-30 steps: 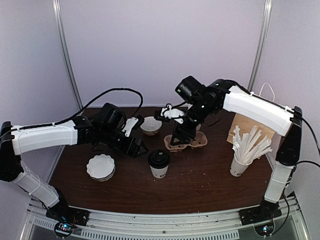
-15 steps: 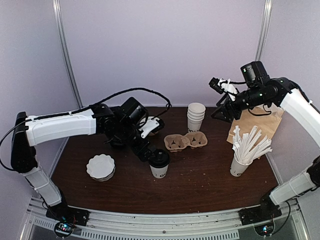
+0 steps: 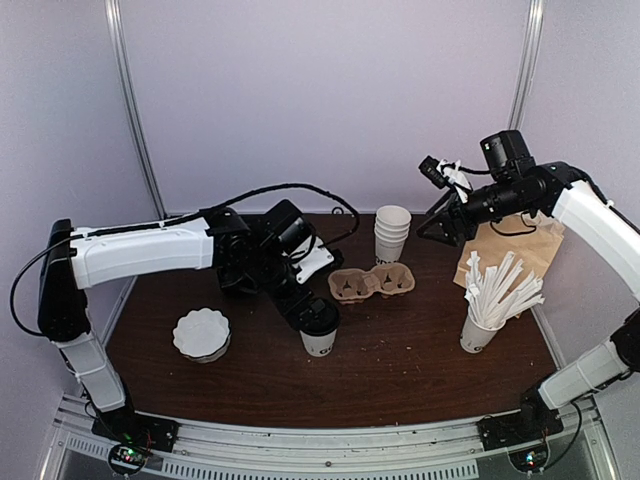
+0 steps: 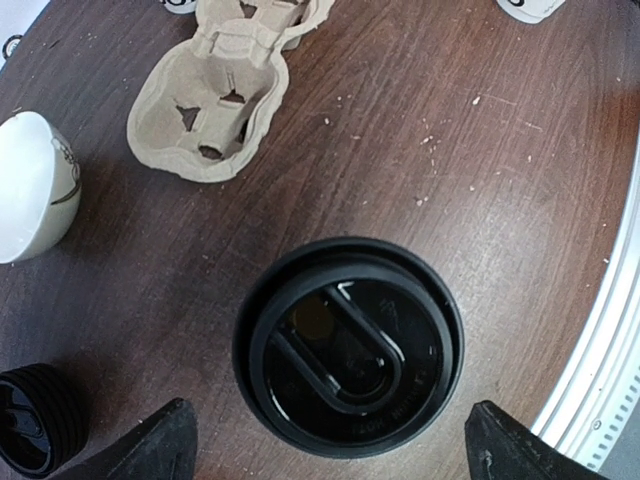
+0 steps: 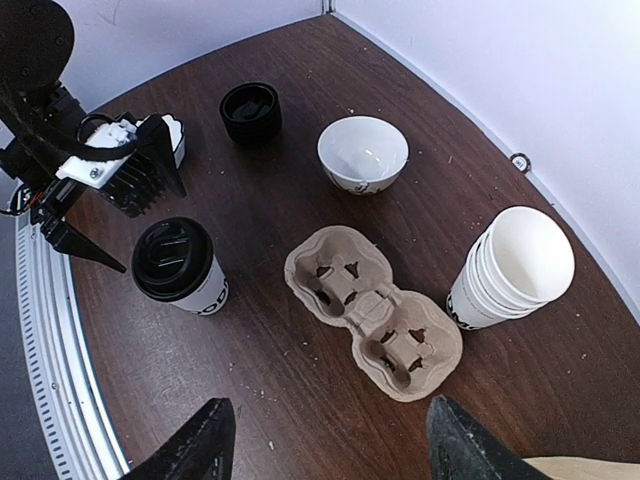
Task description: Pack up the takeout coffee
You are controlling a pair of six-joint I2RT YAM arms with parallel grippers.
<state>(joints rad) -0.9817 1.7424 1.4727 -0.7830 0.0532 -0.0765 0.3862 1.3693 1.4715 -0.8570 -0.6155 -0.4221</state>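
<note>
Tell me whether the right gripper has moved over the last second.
Yes. The right gripper stood over the cardboard cup carrier; it has swung up and rightward, and now hangs past the carrier's right end, near the paper bag.

1. Pale lavender wall panels (image 3: 320,90) close the back and sides, evenly lit.
2. Slim metal uprights (image 3: 133,110) mark the panel joints.
3. A dark brown wooden table (image 3: 400,370) carries an aluminium rail (image 3: 330,438) along its near edge.
</note>
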